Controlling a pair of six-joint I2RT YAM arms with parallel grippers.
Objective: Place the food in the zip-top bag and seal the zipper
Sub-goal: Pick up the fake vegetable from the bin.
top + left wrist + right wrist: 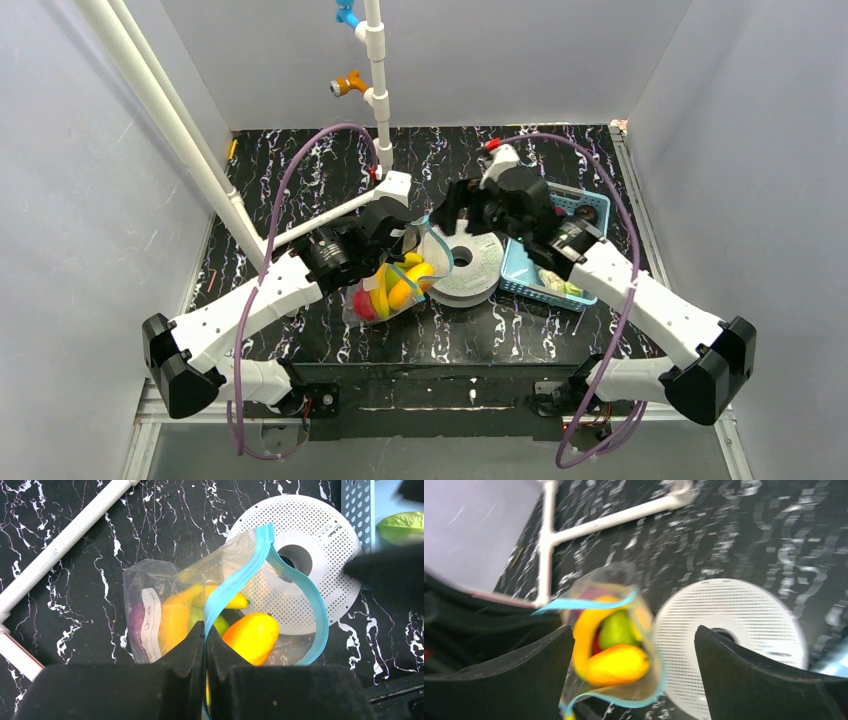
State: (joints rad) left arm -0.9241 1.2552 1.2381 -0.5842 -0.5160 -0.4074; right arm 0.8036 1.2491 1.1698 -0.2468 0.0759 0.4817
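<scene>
You are holding your left arm out toward 1 o'clock, its left gripper [205, 627] pinching shut on the zipper [235, 587]. You are holding your right arm out toward 11 o'clock, right gripper [633, 632] hovering, fingers spread wide.
</scene>
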